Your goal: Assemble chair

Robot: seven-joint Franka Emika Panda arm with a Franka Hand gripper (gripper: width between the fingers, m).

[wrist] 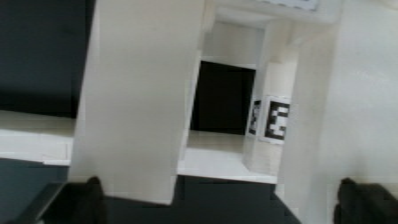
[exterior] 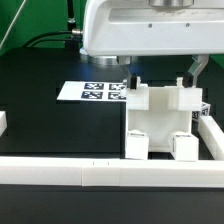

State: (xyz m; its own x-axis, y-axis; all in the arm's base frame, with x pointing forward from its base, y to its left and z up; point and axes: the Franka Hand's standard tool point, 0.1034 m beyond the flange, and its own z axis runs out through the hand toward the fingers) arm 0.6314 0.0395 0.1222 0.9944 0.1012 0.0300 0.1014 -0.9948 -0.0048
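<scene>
The chair [exterior: 163, 122] is a chunky white assembly standing near the front rail, with blocky legs at its base and a separate tagged piece behind its right side. My gripper [exterior: 165, 74] hangs just above and behind its top, open. One dark finger shows on each side of the upper part. In the wrist view the white chair parts [wrist: 139, 100] fill the picture close up, and a black-and-white tag [wrist: 279, 120] shows between them. The gripper [wrist: 222, 205] is open, with its dark fingertips [wrist: 80, 202] at the two lower corners. Nothing is clamped between them.
The marker board [exterior: 94, 92] lies flat on the black table at the exterior view's left of the chair. A long low white rail [exterior: 90, 176] runs along the front, with shorter rails at the left edge [exterior: 3, 122] and the right [exterior: 214, 136].
</scene>
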